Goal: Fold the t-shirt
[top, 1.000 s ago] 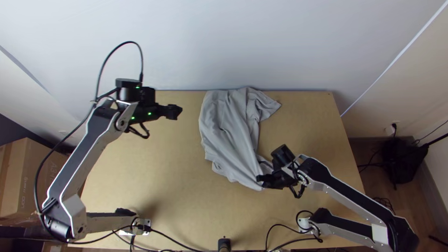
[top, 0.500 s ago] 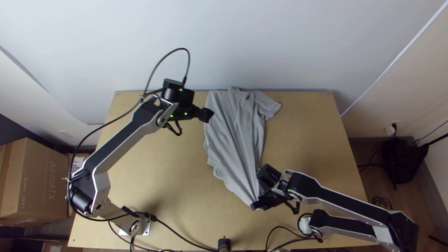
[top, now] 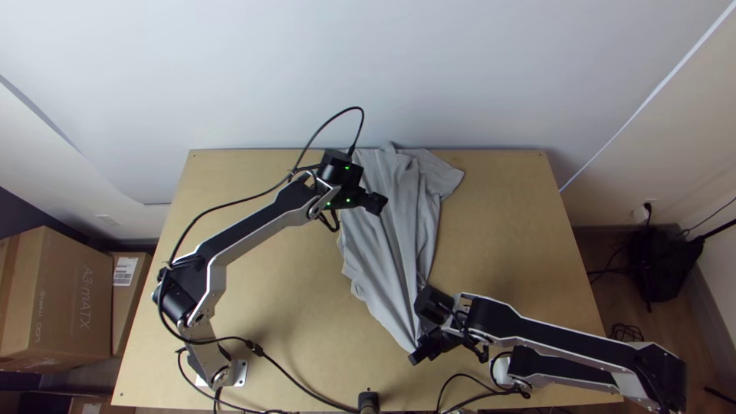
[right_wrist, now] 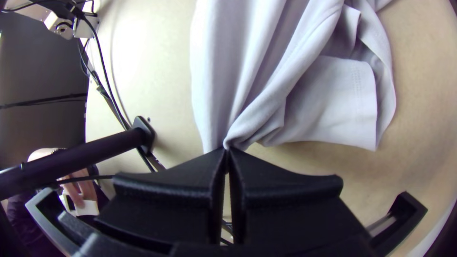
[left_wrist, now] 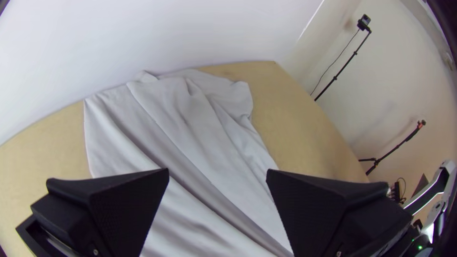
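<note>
Right claw point(right_wrist: 227, 149) pinches bunched t-shirt point(top: 387, 253); left claw point(left_wrist: 217, 173) gapes over it. Risk: pulling from one gathered point could deepen creases, skewing the fold.

- Open surface point(top: 506, 222) lies right of the shirt point(top: 395, 230), beyond the right arm point(top: 537, 326).
- Another bare stretch runs left of the shirt, though the left arm point(top: 249, 231) crosses above it.
- The left hand point(top: 376, 203) is over the shirt, a gap between its fingers.
- The right hand point(top: 416, 356), closed on the shirt's near end, blocks that spot.
- A wall point(top: 429, 69) bounds the far edge; a post point(top: 369, 402) and cables point(top: 255, 348) obstruct the near side.
</note>
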Controlling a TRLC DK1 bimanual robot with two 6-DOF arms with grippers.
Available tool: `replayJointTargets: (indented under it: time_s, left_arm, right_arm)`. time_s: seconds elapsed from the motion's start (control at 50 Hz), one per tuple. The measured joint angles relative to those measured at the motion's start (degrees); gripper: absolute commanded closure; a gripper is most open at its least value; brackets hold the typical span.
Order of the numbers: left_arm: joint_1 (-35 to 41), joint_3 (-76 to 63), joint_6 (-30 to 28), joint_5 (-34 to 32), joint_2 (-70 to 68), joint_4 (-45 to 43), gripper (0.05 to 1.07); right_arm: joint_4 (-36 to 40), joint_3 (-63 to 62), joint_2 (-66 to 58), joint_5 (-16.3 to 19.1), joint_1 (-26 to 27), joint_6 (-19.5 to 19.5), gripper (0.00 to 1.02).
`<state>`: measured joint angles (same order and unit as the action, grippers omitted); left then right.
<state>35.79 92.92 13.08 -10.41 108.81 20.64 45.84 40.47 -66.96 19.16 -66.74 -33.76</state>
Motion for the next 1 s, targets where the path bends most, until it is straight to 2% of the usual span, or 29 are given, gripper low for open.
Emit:
replayJointTargets:
  time_s: [0.4, 0.6, 1.0]
  left_arm:
    - [2.86, 8.20, 0.42, 6.34, 11.98, 0.70, 0.09]
    - [3.52, 12.76, 0.68, 6.93, 16.55, 4.79, 0.10]
    - [5.16, 16.39, 0.68, 7.15, 21.09, 6.25, 0.11]
  right_arm:
    - [-3.37, -2.32, 0.33, 0.42, 0.15, 0.39, 1.00]
    - [-4.72, -2.73, 0.44, 0.44, 0.15, -0.26, 1.00]
    - [-4.90, -4.07, 2.91, 0.85, 1.75, -0.28, 1.00]
